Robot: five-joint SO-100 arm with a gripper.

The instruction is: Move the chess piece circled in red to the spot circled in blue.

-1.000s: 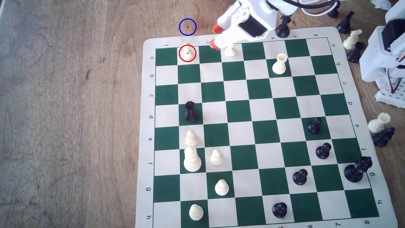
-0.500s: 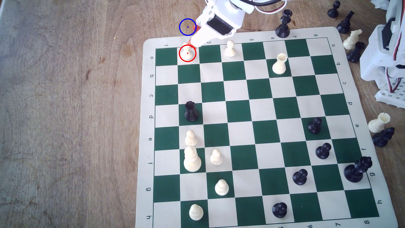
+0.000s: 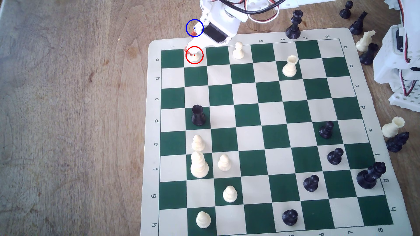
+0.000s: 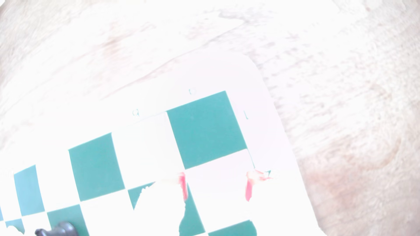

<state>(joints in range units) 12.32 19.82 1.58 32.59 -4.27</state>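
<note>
1. At the chessboard's (image 3: 261,136) far corner, on the exterior view's left, we see the gripper (image 3: 190,43) above the chess piece (image 3: 195,57), red-tipped fingers (image 3: 193,34) spread apart, holding nothing.
2. Chess piece sits upright on its pale square in the red ring, partly hidden by the lower finger.
3. We mark the spot (image 3: 189,25) on bare wood just beyond the board edge; upper finger overlaps it.
4. Wrist view is washed out; fingertips (image 4: 183,186) apart over a pale square.
</note>
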